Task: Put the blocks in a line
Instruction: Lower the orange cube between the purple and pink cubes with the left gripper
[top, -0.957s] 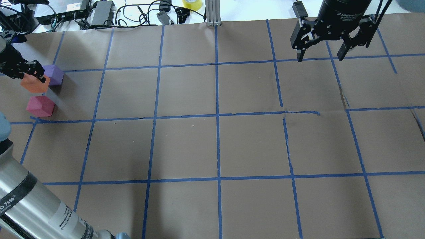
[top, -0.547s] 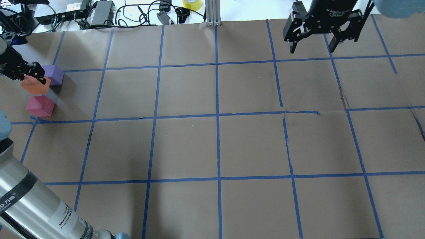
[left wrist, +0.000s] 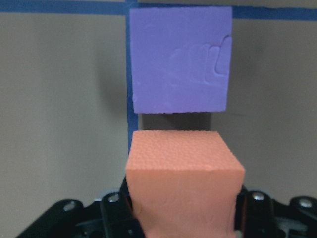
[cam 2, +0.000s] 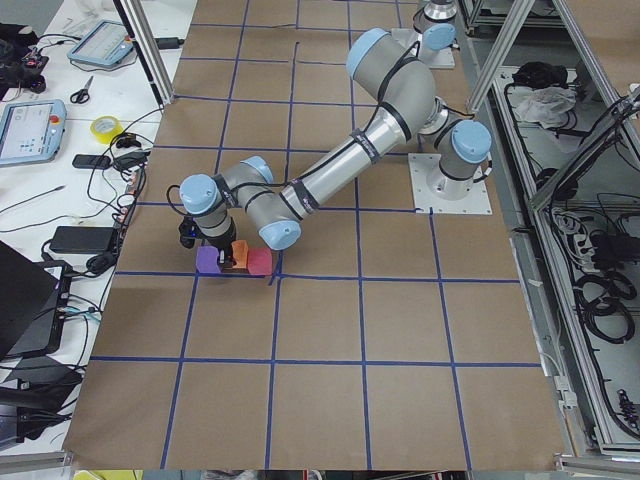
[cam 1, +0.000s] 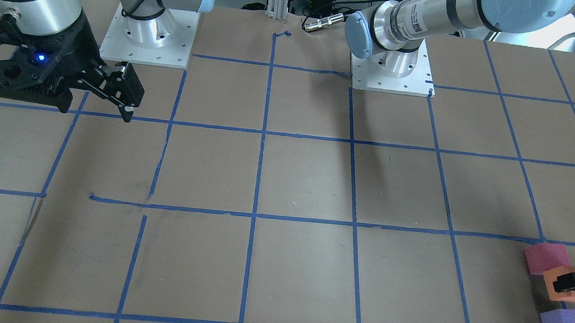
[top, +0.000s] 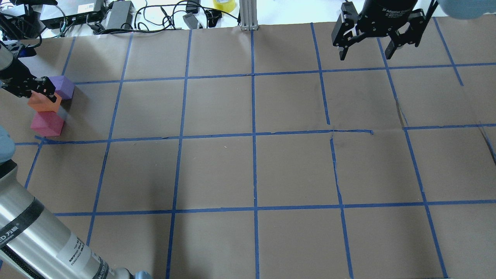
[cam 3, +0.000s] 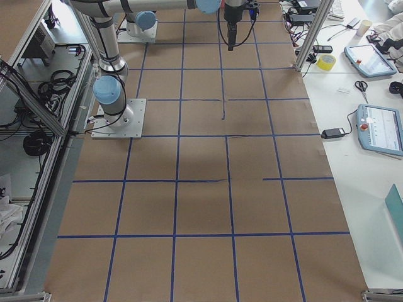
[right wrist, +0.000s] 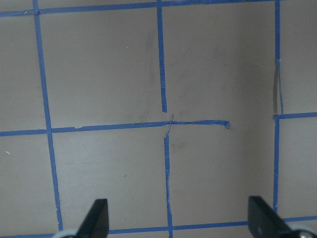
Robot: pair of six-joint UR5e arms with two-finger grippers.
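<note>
While the left gripper (top: 40,92) clamps the orange block (top: 45,104) between the purple block (top: 64,86) and pinkish-red block (top: 47,124), placing appears underway, calling next for a squared set-down and release; the right gripper (top: 364,57) hangs wide, idle.

My right arm's base (cam 3: 115,108) is bolted at the table (cam 3: 201,211)'s edge on my own side. From it the arm rises and bends out over the brown paper with its blue tape grid (cam 3: 177,181). My right gripper (cam 3: 231,43) hangs pointing down above the paper, about midway between my edge and the opposite one. Its jaws stand wide open. Beyond the opposite edge, a white bench (cam 3: 352,163) carries a yellow tape roll (cam 3: 327,61), scissors (cam 3: 361,86), a power brick (cam 3: 332,133) and a grey pendant (cam 3: 380,129).
</note>
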